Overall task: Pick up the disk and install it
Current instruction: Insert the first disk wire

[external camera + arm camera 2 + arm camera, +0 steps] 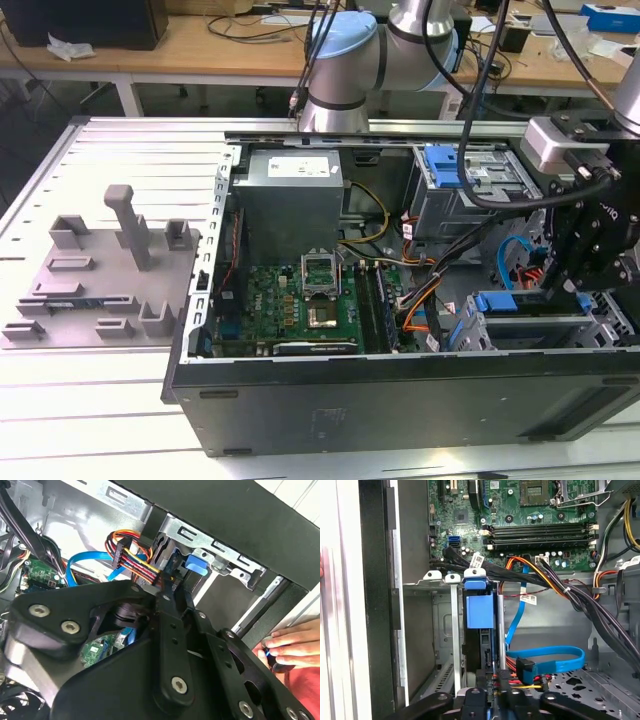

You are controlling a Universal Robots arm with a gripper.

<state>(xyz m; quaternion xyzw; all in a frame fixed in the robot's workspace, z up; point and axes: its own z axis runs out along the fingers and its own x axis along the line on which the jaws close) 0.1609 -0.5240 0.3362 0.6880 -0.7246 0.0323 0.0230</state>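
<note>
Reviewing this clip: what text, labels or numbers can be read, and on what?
White sticker on the grey metal power supply box: print too small to read.
White paper tags on the black cable bundle: blurred, unreadable.
Green circuit board: markings too small to read.
No text is legible.

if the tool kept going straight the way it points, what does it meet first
Probably the disk: in the first wrist view the tool sits right at its near edge, aimed along the drive cage. Depth is unclear, and the red and yellow power cable lies close by.
</note>
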